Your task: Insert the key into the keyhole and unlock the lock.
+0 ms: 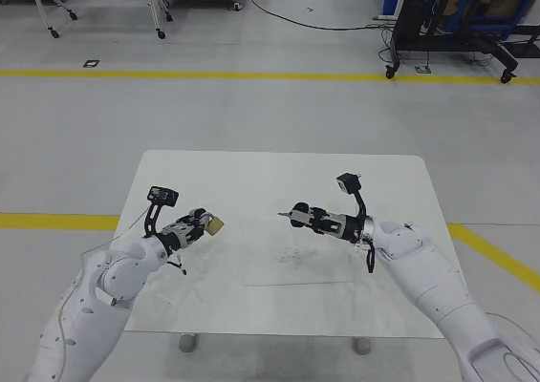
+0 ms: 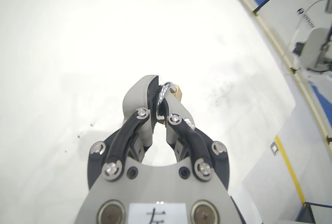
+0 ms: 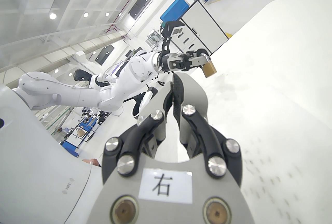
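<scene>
A brass padlock point(image 1: 214, 225) hangs above the left part of the white table point(image 1: 279, 177). My left gripper point(image 1: 200, 225) is shut on its silver shackle point(image 2: 163, 93), and the brass body point(image 2: 179, 92) pokes out past the fingers. The right wrist view shows that lock point(image 3: 209, 69) dangling from the left gripper point(image 3: 201, 58) farther off. My right gripper point(image 1: 293, 215) is held above the table's middle, pointing at the lock with a gap between them. Its fingers point(image 3: 179, 85) are pressed together, and a thin metal key tip point(image 1: 281, 214) sticks out of them.
Faint dark scuff marks point(image 1: 298, 256) dot the tabletop under the right gripper. Yellow floor lines point(image 1: 250, 74) run beyond the table, and wheeled carts point(image 1: 451, 38) stand far behind it. The table's left edge point(image 2: 285, 85) lies near the left arm's far side.
</scene>
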Controlling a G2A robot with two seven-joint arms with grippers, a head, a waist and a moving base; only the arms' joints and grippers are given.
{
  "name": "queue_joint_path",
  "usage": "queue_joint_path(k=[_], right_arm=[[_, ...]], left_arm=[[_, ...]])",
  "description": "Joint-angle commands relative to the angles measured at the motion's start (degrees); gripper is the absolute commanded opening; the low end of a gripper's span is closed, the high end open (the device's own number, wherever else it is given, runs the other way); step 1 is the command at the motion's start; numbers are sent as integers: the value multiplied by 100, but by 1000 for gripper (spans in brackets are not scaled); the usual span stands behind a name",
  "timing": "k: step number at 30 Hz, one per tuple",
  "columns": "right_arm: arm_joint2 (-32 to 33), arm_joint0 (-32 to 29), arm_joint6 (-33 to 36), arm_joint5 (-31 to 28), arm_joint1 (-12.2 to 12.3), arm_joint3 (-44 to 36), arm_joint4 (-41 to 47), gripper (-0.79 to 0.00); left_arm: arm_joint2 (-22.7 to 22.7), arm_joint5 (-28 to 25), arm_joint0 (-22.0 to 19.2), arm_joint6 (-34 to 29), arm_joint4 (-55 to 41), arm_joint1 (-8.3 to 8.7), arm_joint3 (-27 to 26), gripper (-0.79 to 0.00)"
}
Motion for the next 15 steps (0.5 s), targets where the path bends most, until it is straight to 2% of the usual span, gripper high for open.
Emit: queue_joint_path(k=[1,5,7,10,11,15], right_arm=[[0,0,0,0,0,0,0,-785],[0,0,0,0,0,0,0,-785],[-117,-123,22,-5,-30,-265,286,-785],[-261,-89,10,131,-89,-246,531,-785],[-338,-56,-11,147,-123,-217,577,-785],[-646,165,-186,154,-296,50,686,-785]], left_arm=[[1,3,2,10,34,1,-8,-785],[9,-33,12,48,-66,-6,-40,-785],[28,-272,98,106,-1637,-80,44,-785],[166,-226,-105,-404,-3678,-187,483,-785],[248,-163,-230,-724,-4188,-217,645,-785],[508,192,-712,-1225,-5688,-364,1343,-785]])
